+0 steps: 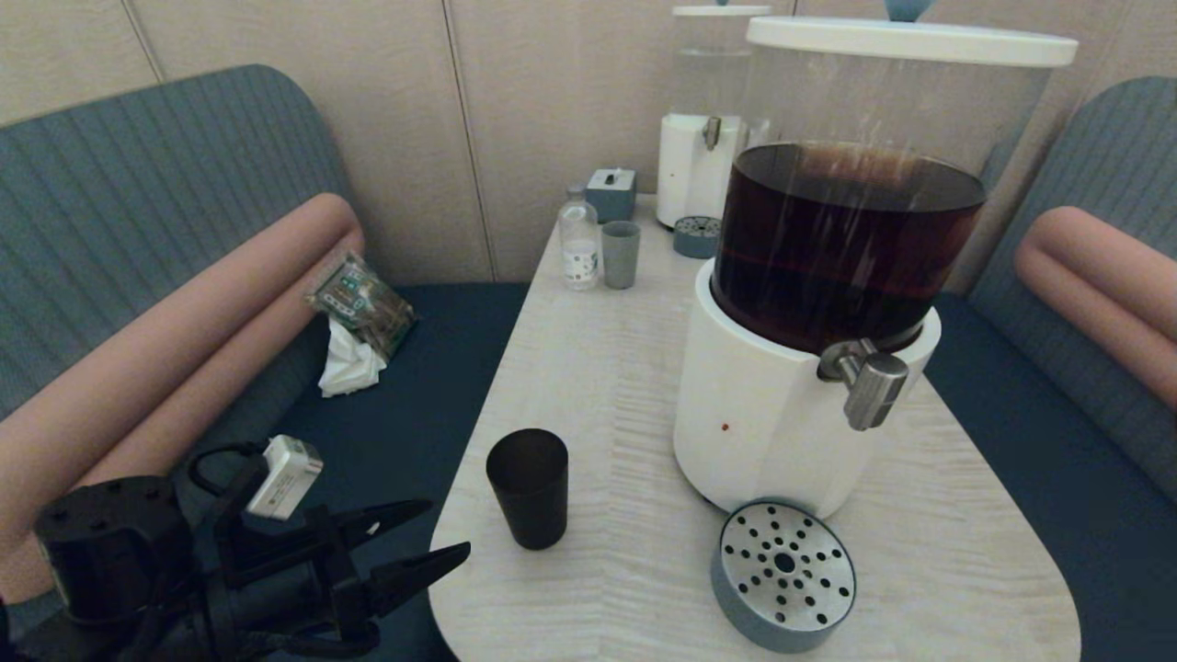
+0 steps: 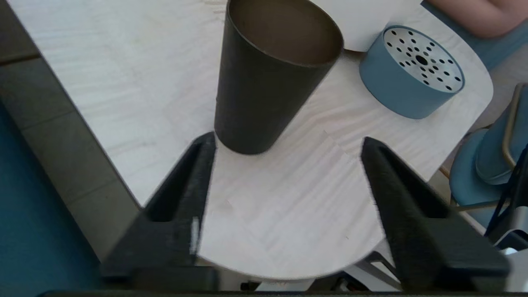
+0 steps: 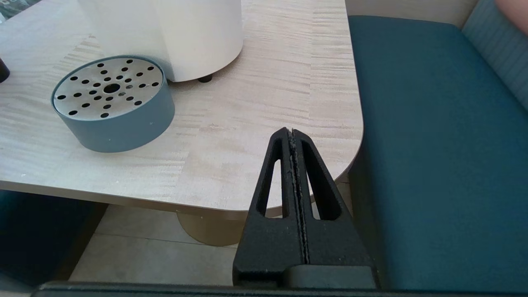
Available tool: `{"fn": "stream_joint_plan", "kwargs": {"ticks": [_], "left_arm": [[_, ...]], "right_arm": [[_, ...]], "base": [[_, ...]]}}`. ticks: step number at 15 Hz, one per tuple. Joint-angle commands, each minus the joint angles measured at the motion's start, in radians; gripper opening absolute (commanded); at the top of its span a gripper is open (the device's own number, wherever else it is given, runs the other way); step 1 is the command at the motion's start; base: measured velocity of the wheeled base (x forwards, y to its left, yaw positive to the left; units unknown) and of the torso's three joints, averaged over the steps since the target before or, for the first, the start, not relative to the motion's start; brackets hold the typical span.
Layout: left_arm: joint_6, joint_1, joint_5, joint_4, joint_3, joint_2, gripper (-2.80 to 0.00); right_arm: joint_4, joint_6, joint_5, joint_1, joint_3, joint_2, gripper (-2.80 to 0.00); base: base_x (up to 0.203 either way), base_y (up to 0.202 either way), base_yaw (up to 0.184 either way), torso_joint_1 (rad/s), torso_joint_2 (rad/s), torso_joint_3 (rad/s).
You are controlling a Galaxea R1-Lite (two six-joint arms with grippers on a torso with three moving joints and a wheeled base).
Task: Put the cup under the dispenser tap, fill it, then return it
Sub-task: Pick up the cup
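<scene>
Currently left hand [image 1: 439, 531] spread wide, lined up at 9 o'clock of the cup [image 1: 528, 488], apart, presumably for a side grasp. Cup upright on bench [image 1: 607, 368], apparently empty. Right hand [image 3: 292, 133] closed, parked off the bench edge.

Teal booth seats [image 1: 138, 211], seemingly panelled wall [image 1: 515, 110]
</scene>
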Motion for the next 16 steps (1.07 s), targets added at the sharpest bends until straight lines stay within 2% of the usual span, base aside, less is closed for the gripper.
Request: {"fn": "stream_joint_plan", "kwargs": {"ticks": [1,8,16], "left_arm": [[0.001,-0.007,-0.007,-0.008,-0.020,0.024,0.00],[0.002,-0.060,-0.007,-0.008,-0.133,0.129,0.00],[0.008,-0.083,-0.006,-0.008,-0.251,0.263,0.00]], "right_arm": [[-0.001,0.000,0.000,0.000,0.000,0.001,-2.80],[-0.001,0.003,0.000,-0.001,-0.001,-0.001,-2.80],[-0.001,0.003,0.000,-0.001,0.001,-0.001,-2.80]], "base": [[0.000,0.000,0.000,0.000,0.00,0.000],[0.000,0.000,0.000,0.000,0.00,0.000],[0.000,0.000,0.000,0.000,0.00,0.000]]}}
